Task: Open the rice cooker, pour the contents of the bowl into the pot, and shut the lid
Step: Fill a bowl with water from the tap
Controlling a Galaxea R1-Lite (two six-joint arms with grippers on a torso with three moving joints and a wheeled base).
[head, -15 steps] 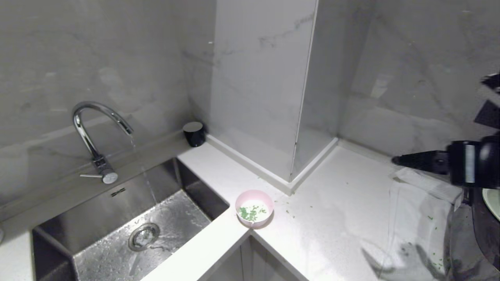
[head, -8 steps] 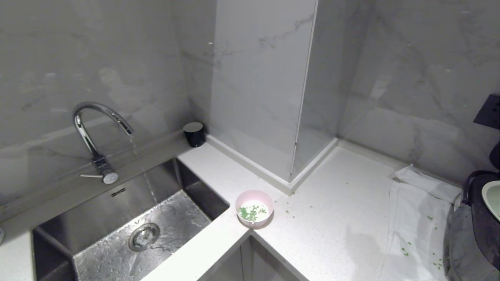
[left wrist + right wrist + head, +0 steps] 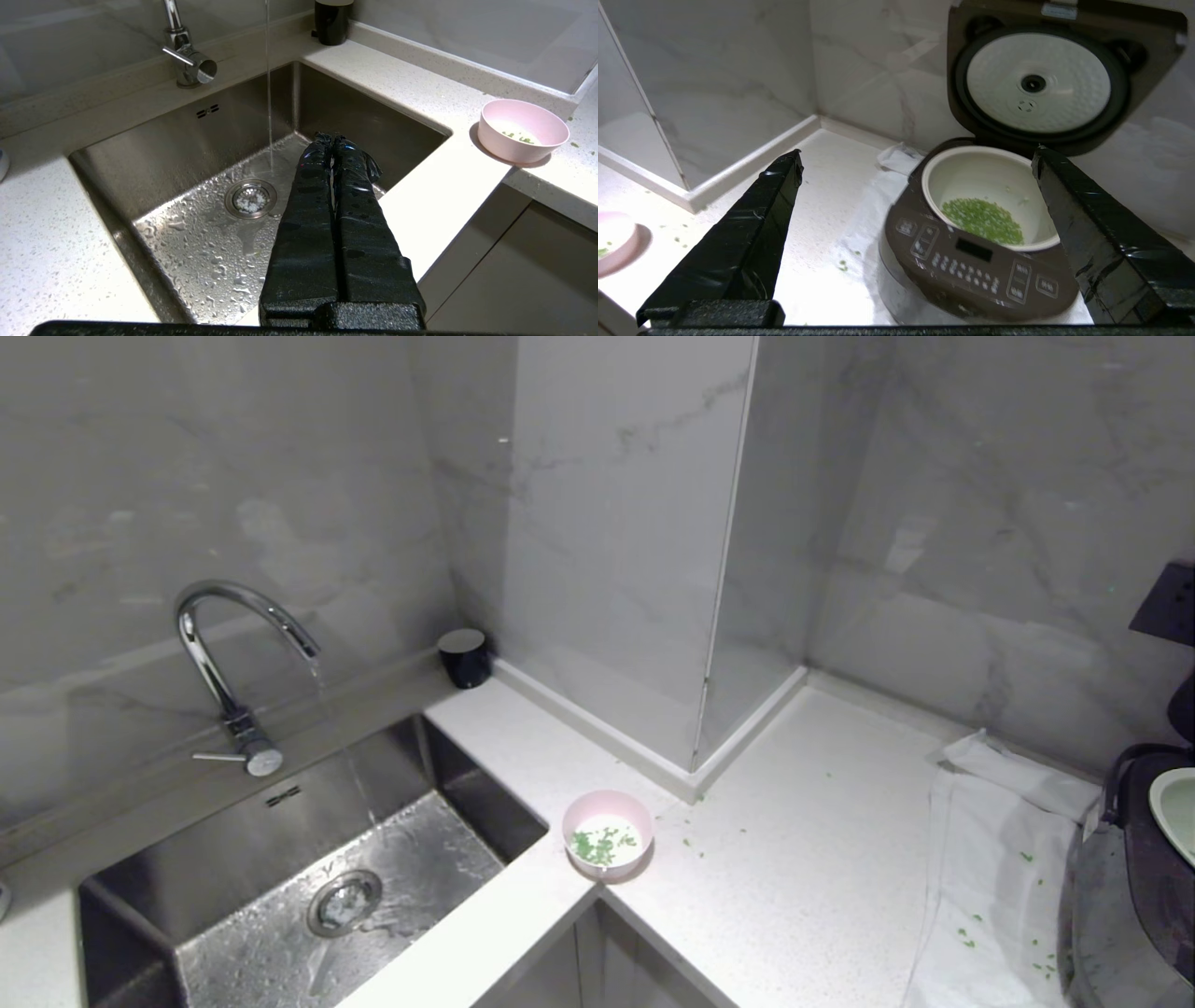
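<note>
The rice cooker [image 3: 980,266] stands on the counter with its lid [image 3: 1064,70] hinged up, silvery plate showing. In its white pot [image 3: 994,170] lies a heap of the green contents [image 3: 983,219]. The head view shows only the cooker's edge [image 3: 1153,887] at far right. The pink bowl [image 3: 607,831] sits upright at the counter's inner corner by the sink, a few green bits left inside; the wrist views show the bowl [image 3: 522,130] [image 3: 616,242] too. My right gripper [image 3: 917,156] is open and empty, drawn back in front of the cooker. My left gripper [image 3: 331,137] is shut, parked over the sink.
Water runs from the faucet [image 3: 210,644] into the steel sink [image 3: 448,775]. A black cup [image 3: 464,656] stands at the back. A white cloth [image 3: 990,859] lies under the cooker. Green bits [image 3: 691,845] are scattered on the counter. A marble pillar [image 3: 635,569] juts out behind the bowl.
My right arm, at the head view's right edge one second ago, has drawn back out of that view. The bowl and the left arm have not moved.
</note>
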